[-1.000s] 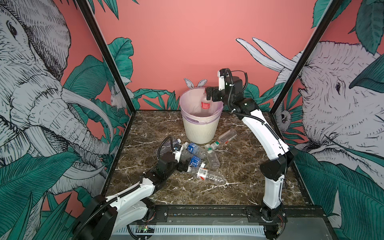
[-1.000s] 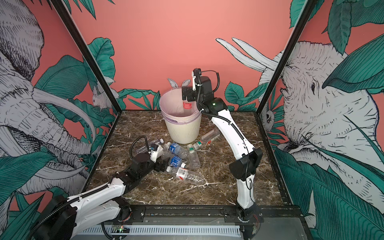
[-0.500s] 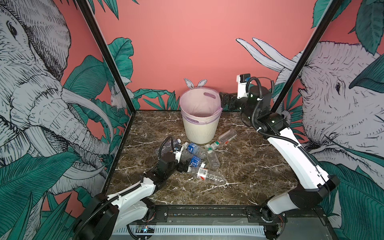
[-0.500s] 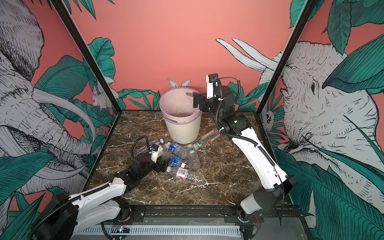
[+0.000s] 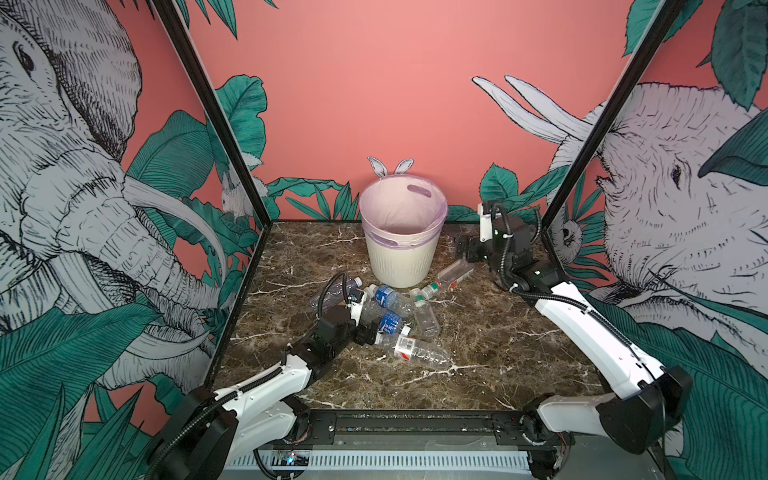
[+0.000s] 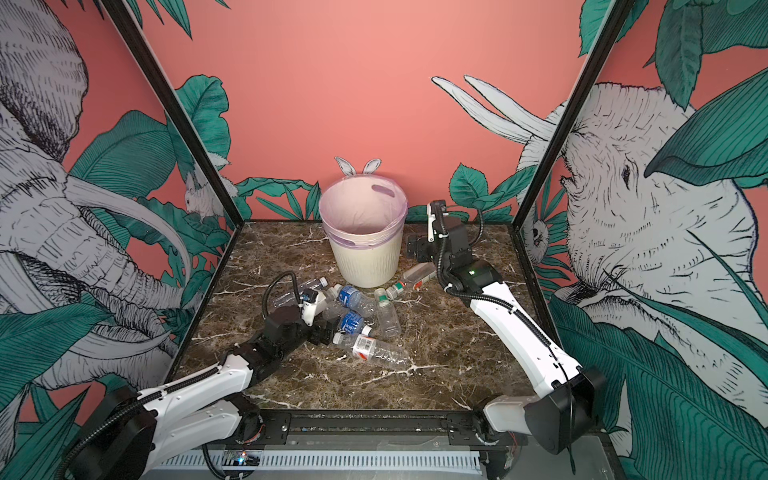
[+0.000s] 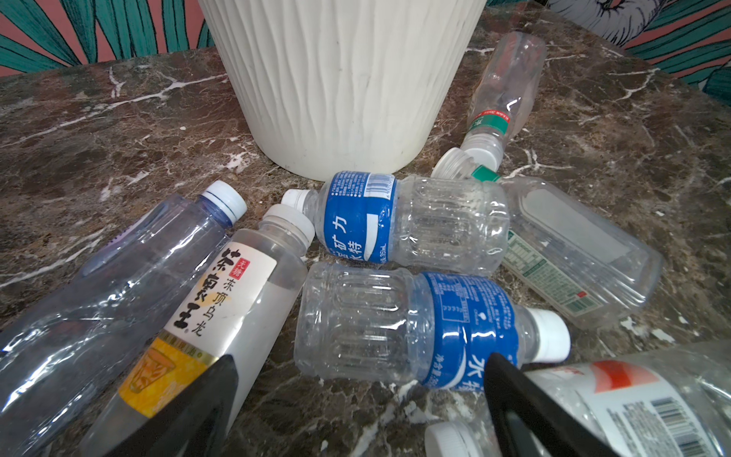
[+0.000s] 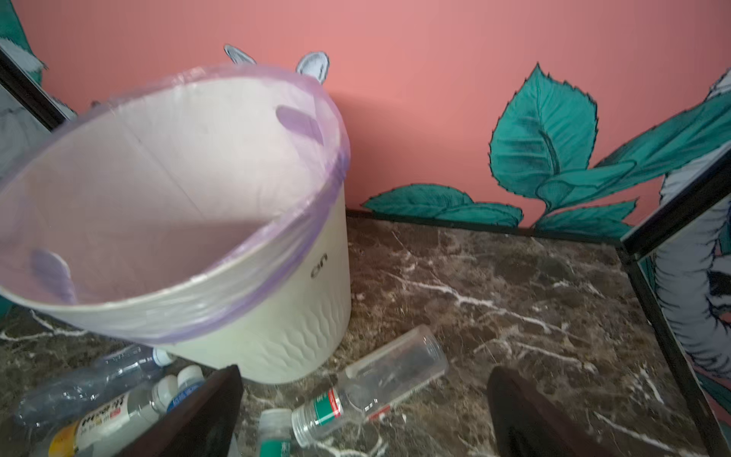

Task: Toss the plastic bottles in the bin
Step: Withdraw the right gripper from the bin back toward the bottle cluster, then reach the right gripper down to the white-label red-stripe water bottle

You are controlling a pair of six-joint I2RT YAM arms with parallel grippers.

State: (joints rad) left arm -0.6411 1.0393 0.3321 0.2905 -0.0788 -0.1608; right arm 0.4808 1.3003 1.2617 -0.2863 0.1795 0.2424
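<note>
The cream ribbed bin [image 5: 401,253] [image 6: 365,268] with a lilac liner stands at the back of the marble table. Several clear plastic bottles lie in a heap in front of it: two with blue labels [image 5: 390,297] [image 7: 470,328], one with a red label [image 5: 411,349], one with a yellow label [image 7: 205,300]. My left gripper [image 5: 368,332] [image 7: 362,362] is open, low over the heap, its fingers either side of the near blue-label bottle's end. My right gripper [image 5: 465,249] [image 8: 366,374] is open to the right of the bin, above a green-banded bottle [image 8: 379,380] [image 5: 453,274].
The bin [image 8: 277,336] is close to the right gripper's left finger. Black frame posts [image 5: 582,158] and printed walls enclose the table on three sides. Bare marble [image 5: 519,340] lies to the right of and in front of the heap.
My right arm has pulled back from over the bin's mouth and come down to the bin's right side. The red-capped bottle seen at the bin's mouth is gone from view. The left arm has barely moved.
</note>
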